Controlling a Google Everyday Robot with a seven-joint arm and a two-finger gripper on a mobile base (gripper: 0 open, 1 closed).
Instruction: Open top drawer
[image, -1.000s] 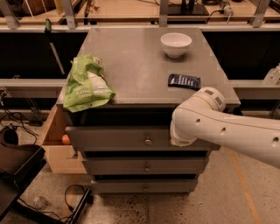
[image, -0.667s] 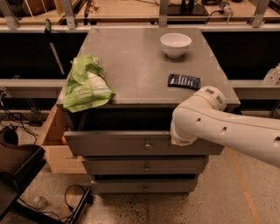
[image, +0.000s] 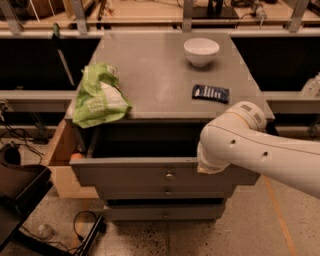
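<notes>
The top drawer (image: 130, 173) is pulled out towards the camera, and its dark grey box stands open under the cabinet top. Its small round metal knob (image: 169, 175) sits free in the middle of the flat grey front. My white arm (image: 240, 145) reaches in from the right, and its end rests against the right part of the drawer's front edge. My gripper is hidden behind that end of the arm, near the drawer front and to the right of the knob.
On the grey cabinet top (image: 155, 75) lie a green bag (image: 100, 97) at the front left, a white bowl (image: 201, 51) at the back and a dark blue packet (image: 210, 92). Two narrower drawer fronts (image: 150, 192) lie below. A pale wooden box (image: 60, 160) stands left. Cables lie on the floor.
The top drawer has slid out towards the camera, from partly open to further open with its inside showing. My arm has drawn back with it.
</notes>
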